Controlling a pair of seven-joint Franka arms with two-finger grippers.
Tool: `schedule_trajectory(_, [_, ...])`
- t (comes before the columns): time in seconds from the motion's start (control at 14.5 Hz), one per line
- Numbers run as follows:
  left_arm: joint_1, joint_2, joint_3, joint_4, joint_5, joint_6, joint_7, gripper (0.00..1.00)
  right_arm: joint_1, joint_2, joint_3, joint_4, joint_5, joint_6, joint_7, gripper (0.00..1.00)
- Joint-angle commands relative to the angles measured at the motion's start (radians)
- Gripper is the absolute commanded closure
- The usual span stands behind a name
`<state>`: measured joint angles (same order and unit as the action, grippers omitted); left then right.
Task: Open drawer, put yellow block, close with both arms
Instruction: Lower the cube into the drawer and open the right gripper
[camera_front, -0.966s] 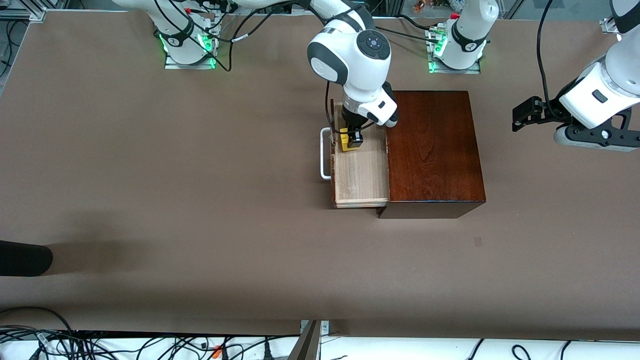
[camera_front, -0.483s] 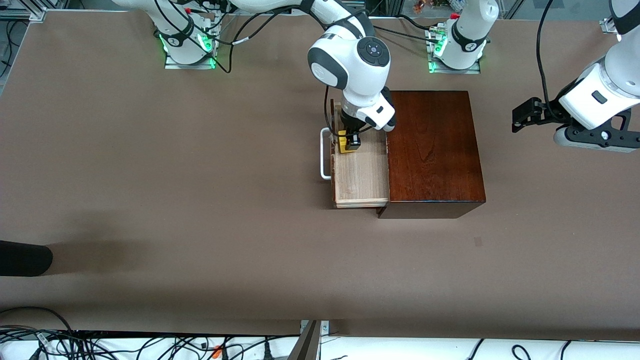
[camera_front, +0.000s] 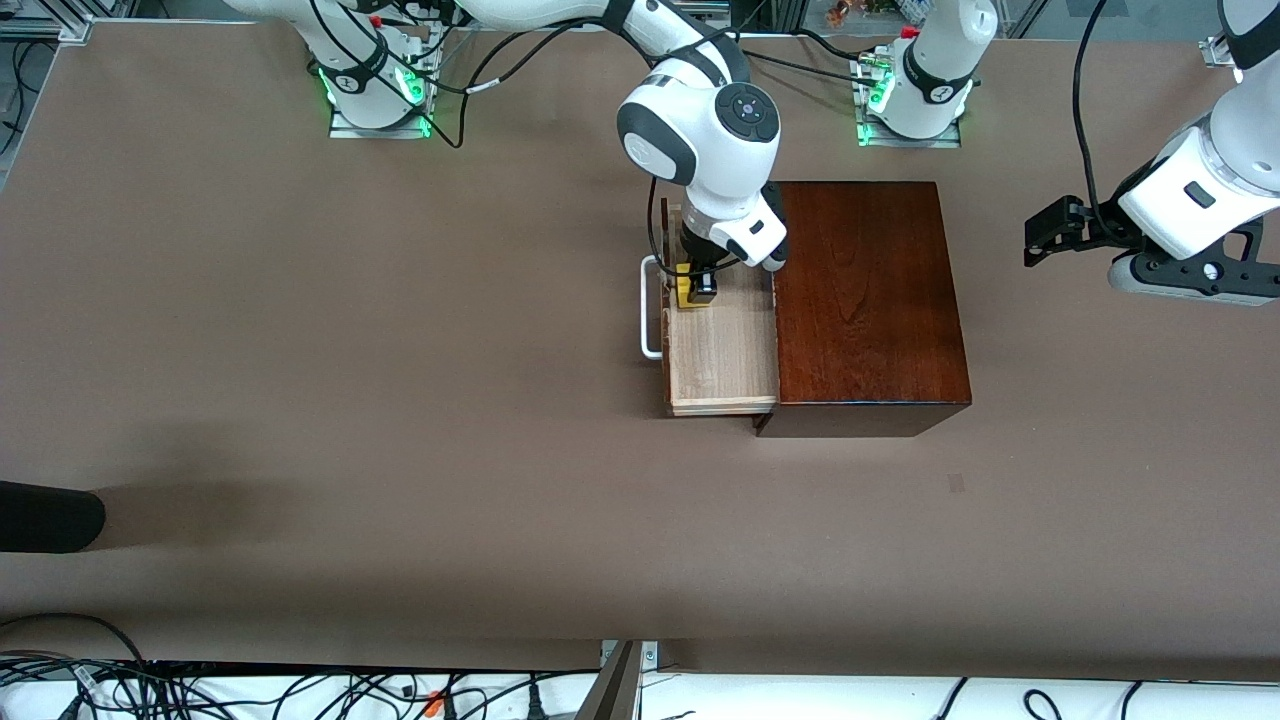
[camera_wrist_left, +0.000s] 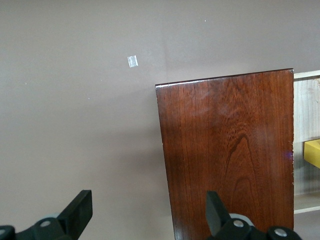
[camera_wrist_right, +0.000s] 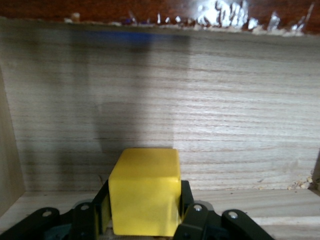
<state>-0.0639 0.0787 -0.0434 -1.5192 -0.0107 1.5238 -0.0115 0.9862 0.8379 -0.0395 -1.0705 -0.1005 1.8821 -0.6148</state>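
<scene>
brown table (camera_front: 400, 400), yellow block (camera_wrist_right: 145, 190) pinched between right fingers (camera_wrist_right: 100, 212) over open drawer (camera_front: 722, 350), left fingers (camera_wrist_left: 80, 210) spread

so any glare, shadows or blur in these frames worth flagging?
Front view: sharp and evenly lit; a soft dark shadow on the table near a black shape at the frame edge. Left wrist view: pale sheen on the glossy box top. Right wrist view: the yellow block in the right gripper casts a broad shadow on the drawer wall; the nearest gripper parts look soft.
</scene>
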Motion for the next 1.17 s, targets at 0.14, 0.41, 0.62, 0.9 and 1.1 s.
schedule_trajectory(0.14, [-0.001,0.01,-0.001,0.017,0.006,0.001,0.007,0.0,-0.003,0.02,0.0,0.029,-0.004,0.0,0.017,0.57])
schedule_trajectory(0.41, [-0.002,0.01,-0.001,0.019,0.008,0.001,0.005,0.0,-0.009,0.007,0.0,0.034,0.016,-0.003,0.017,0.0])
schedule_trajectory(0.62, [-0.002,0.012,-0.001,0.021,0.005,0.003,0.005,0.0,-0.012,-0.013,-0.008,0.035,0.05,-0.018,0.017,0.0])
schedule_trajectory(0.9, [-0.004,0.012,-0.003,0.022,0.003,0.003,0.013,0.0,-0.055,-0.1,-0.006,0.035,0.093,-0.067,0.032,0.0])
schedule_trajectory(1.1, [-0.019,0.015,-0.003,0.022,0.006,0.004,0.021,0.0,-0.142,-0.21,-0.01,0.035,0.128,-0.148,0.03,0.0])
